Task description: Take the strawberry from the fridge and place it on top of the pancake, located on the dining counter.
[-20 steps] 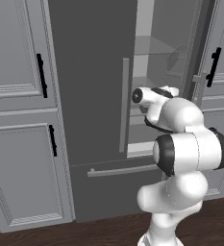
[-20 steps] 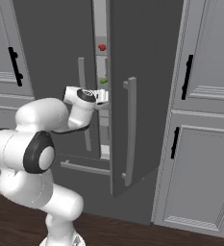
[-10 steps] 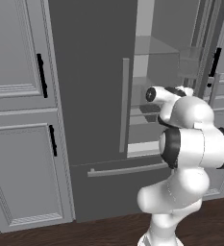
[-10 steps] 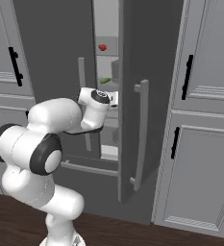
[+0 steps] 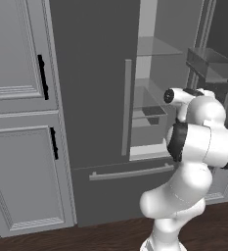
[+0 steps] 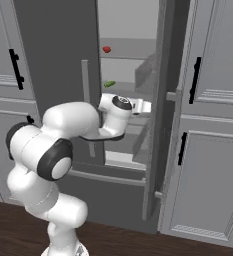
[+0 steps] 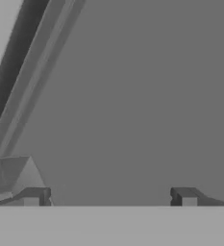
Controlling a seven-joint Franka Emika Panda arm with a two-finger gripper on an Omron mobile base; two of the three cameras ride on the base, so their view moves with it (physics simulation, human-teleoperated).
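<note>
The fridge [image 5: 86,98] stands with its left door shut and its right door [image 6: 164,100] swung out, so the pale interior shows. The strawberry [image 6: 106,49], tiny and red, lies on an upper glass shelf. My gripper [image 6: 145,106] reaches in at mid height, below and to the right of the strawberry, close against the inner face of the open door. In the hand view the gripper [image 7: 108,197] is open, its fingertips [image 7: 34,196] far apart with nothing between them and a flat grey door surface right ahead. The pancake and the dining counter are out of view.
A small green oblong item [image 6: 109,84] sits on the shelf under the strawberry. Door bins [image 5: 208,63] hang on the open door. Light grey cabinets [image 5: 17,122] with black handles [image 6: 195,80] flank the fridge. The bottom drawer bar [image 5: 130,172] runs below the doors.
The right fridge door has swung further open, uncovering more of the shelves. My arm has followed it to the right, with the gripper staying open.
</note>
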